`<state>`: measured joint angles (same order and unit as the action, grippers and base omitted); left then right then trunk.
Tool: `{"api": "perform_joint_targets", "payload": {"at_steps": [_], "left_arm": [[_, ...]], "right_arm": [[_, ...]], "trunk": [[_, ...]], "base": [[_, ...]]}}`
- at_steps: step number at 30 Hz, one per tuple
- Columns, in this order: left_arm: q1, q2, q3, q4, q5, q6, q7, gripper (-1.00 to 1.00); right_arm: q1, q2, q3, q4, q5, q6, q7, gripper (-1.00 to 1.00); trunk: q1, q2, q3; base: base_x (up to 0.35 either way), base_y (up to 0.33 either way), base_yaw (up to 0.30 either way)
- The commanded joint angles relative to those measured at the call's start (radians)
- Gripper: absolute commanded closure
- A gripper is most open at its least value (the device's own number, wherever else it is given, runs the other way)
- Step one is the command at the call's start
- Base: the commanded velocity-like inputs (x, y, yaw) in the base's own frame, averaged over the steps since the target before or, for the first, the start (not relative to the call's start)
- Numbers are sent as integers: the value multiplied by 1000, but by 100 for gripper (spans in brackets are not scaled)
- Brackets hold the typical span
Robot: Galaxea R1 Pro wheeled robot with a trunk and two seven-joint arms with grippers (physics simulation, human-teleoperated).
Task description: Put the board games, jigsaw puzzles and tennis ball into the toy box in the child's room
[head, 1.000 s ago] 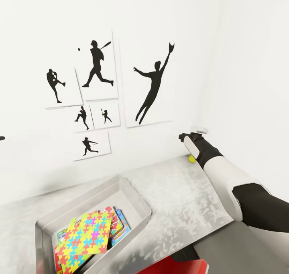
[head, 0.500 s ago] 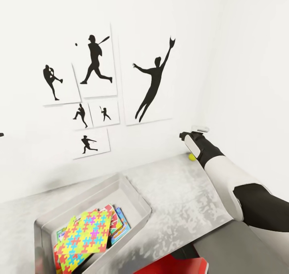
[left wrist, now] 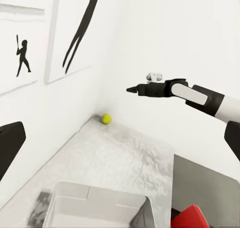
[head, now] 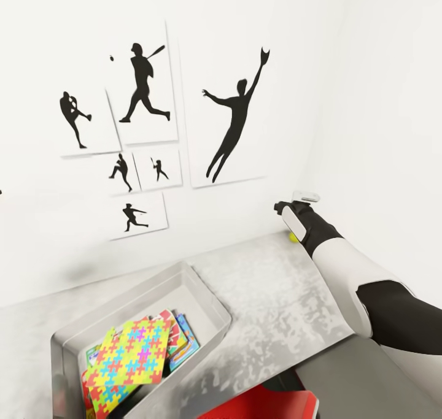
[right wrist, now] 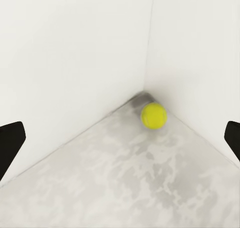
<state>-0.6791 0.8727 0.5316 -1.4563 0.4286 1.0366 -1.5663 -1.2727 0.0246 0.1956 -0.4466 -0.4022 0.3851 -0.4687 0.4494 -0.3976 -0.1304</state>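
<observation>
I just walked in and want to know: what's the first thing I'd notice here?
Probably the black baseball player silhouettes on the white wall above the table. Next, the bright jigsaw puzzle lying on top of the games in the grey toy box at the near left of the table. Then the little yellow tennis ball tucked in the table's far corner, with the right gripper reaching out toward it.

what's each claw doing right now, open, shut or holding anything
Left claw: open, empty.
Right claw: open, empty, in the air above the small yellow-green tennis ball in the pale grey tabletop corner.
</observation>
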Motion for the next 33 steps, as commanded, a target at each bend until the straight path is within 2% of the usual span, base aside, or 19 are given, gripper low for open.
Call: {"api": "perform_joint_targets", "payload": {"at_steps": [1, 7, 12, 16, 17, 19, 23, 26, 29, 33], "left_arm": [[-6, 1, -16, -1, 1, 11, -5, -100], [-42, 4, -48, -2, 2, 11, -5, -100], [-60, -3, -75, 1, -7, 11, -5, -100], [-63, -7, -132, 3, -10, 11, 64, -100], [-64, -12, -158, 3, -8, 11, 99, -100], [-67, -19, -180, 2, -5, 11, 129, -100], [-93, -55, -214, -2, -3, 11, 177, -100], [-146, -104, -229, 0, -8, 11, 198, -100], [-201, -125, -243, 3, -10, 11, 217, -100], [-278, -134, -266, 6, -11, 11, 229, -100]], "right_arm": [[-1, -2, 8, -1, -9, 5, -8, -100], [-1, -4, 9, -1, -9, 3, -8, -100], [-1, -5, 10, -1, -8, 3, -8, -100], [0, -5, 10, -1, -6, 1, -8, -100], [1, -5, 10, -1, -5, 1, -8, -100], [0, -6, 10, -1, -5, 0, -8, -100], [0, -6, 10, -1, -5, 0, -8, -100], [0, -6, 10, -1, -4, 0, -8, -100], [0, -6, 10, -1, -4, 0, -8, -100], [0, -6, 10, -1, -4, 0, -8, -100]], "trunk": [[1, -2, -4], [1, -2, -14], [1, -2, -20], [1, -2, -22], [1, -2, -22], [1, -2, -22], [1, -2, -22], [1, -2, -22], [1, -2, -22], [1, -2, -22]], "base": [[0, 0, 0], [0, 0, 0], [0, 0, 0], [0, 0, 0], [0, 0, 0], [0, 0, 0], [0, 0, 0], [0, 0, 0], [0, 0, 0], [0, 0, 0]]}}
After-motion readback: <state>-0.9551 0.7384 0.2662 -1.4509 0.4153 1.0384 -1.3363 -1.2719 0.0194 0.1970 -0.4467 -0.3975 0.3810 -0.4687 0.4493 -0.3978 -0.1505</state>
